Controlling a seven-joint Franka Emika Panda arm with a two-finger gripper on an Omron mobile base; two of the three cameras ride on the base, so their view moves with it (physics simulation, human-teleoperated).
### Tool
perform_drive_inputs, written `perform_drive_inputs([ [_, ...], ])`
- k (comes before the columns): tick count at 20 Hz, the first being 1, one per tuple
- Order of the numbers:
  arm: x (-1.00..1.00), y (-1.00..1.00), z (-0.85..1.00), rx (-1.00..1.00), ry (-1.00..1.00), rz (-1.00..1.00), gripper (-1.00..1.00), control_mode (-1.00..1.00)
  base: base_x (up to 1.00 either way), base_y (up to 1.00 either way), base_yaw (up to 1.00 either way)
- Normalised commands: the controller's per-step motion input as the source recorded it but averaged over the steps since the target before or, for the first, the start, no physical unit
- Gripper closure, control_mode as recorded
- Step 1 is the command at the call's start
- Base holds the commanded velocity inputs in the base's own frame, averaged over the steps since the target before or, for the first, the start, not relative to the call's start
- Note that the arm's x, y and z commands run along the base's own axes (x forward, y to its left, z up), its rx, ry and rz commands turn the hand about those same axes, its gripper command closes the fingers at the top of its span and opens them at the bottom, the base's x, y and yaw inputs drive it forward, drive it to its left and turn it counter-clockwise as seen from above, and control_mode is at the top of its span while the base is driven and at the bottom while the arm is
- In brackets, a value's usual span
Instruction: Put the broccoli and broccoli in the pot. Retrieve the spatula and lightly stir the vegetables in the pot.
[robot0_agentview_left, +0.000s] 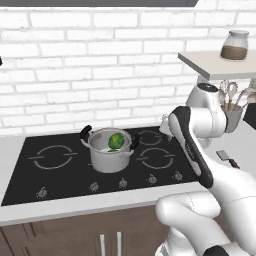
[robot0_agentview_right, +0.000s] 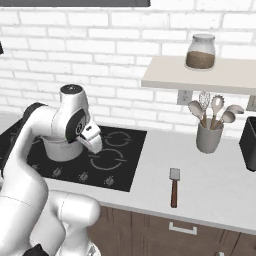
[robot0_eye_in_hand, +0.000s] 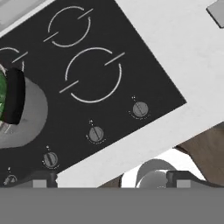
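Observation:
The steel pot (robot0_agentview_left: 107, 152) stands on the black cooktop (robot0_agentview_left: 60, 170), and green broccoli (robot0_agentview_left: 116, 141) lies inside it; I cannot tell the florets apart. In the hand view the pot (robot0_eye_in_hand: 22, 122) is at the left edge, with its black handle (robot0_eye_in_hand: 14, 97) and a sliver of broccoli (robot0_eye_in_hand: 1, 94). My gripper (robot0_eye_in_hand: 111, 181) hangs open over the right-hand burners, to the right of the pot, with nothing between its fingertips (robot0_eye_in_hand: 41, 179). The spatula (robot0_agentview_right: 174, 187), dark-handled with a grey blade, lies flat on the white counter right of the cooktop.
A grey utensil cup (robot0_agentview_right: 209, 137) with several tools stands by the wall under a shelf (robot0_agentview_right: 200, 75) carrying a jar (robot0_agentview_right: 201, 51). A dark appliance (robot0_agentview_right: 248, 142) is at the far right. Knobs (robot0_eye_in_hand: 140, 109) line the cooktop's front edge.

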Motion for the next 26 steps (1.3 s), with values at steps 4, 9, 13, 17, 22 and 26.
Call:
perform_drive_inputs([
  [4,-0.39,-1.0,-0.23,-0.15,0.18,0.0,-1.0,-1.0,0.0,0.0,0.0],
  [9,-0.32,-1.0,-0.19,-0.17,0.13,0.0,-1.0,-1.0,0.0,0.0,0.0],
  [13,-0.13,-1.0,-0.15,-0.09,0.11,0.02,-1.0,-1.0,0.0,0.0,0.0],
  [17,-0.29,-1.0,-0.3,-0.01,0.05,0.02,-1.0,-1.0,0.0,0.0,0.0],
  [22,0.05,-1.0,-0.46,0.08,0.08,0.08,-1.0,-1.0,0.0,0.0,0.0],
  [26,0.31,-0.72,-0.53,0.09,0.1,0.15,-1.0,-1.0,0.0,0.0,0.0],
])
